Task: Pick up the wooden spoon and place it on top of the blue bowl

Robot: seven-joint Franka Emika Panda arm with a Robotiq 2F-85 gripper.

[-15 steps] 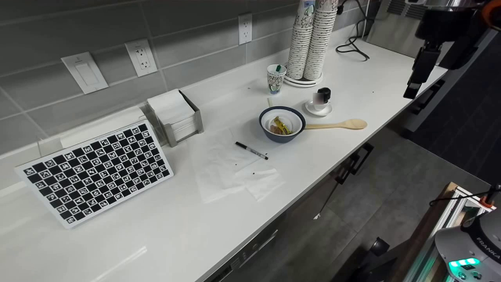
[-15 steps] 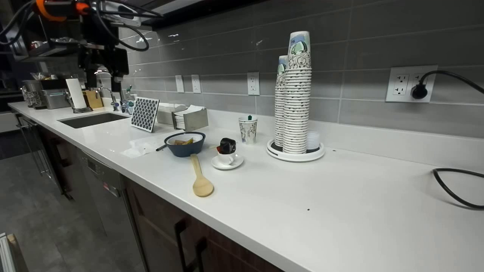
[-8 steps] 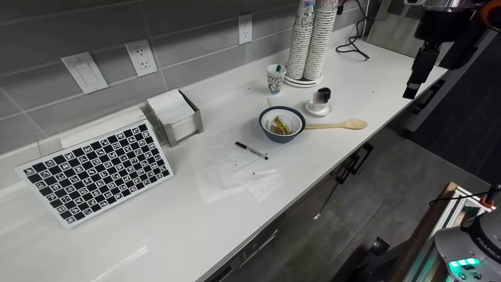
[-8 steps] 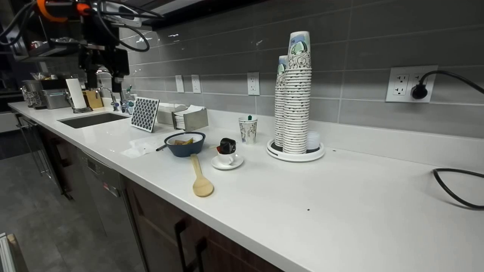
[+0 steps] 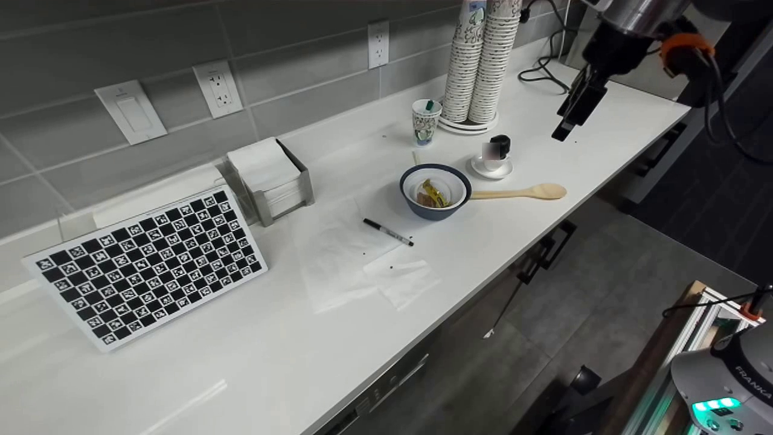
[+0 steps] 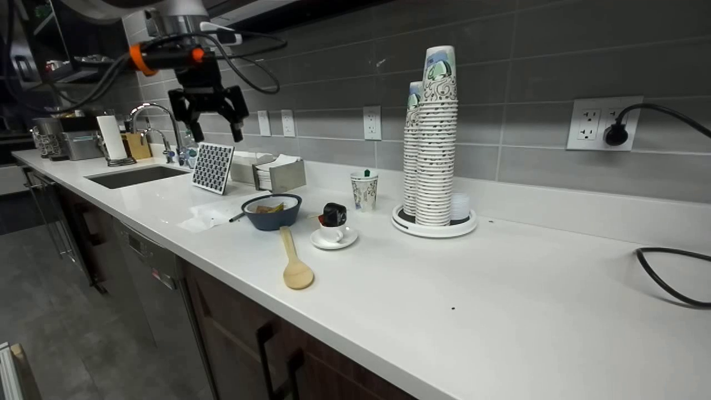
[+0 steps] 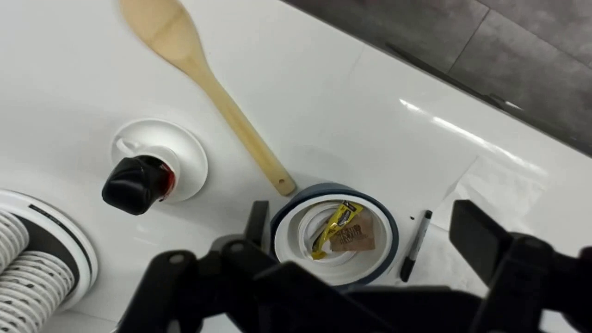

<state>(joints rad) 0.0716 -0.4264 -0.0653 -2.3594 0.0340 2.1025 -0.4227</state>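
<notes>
The gripper [image 6: 218, 135] is hanging above the counter [image 6: 533, 311], its fingers standing wide apart. The wooden spoon [image 7: 209, 85] is lying on the counter, its handle pointing toward the blue bowl [image 6: 272, 221] and ending just beside it. The bowl is holding a yellow packet [image 7: 340, 225] and a brown packet [image 7: 358, 237]. A white cup [image 6: 333, 234] is sitting on a saucer [image 7: 193, 155] near the spoon, and a pen [image 7: 417, 245] is lying beside the bowl.

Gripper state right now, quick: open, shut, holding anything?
Black two-fingered gripper: open, fingers spread apart, holding nothing; the light tan long-handled wooden spoon lies ungrasped on the white countertop.
</notes>
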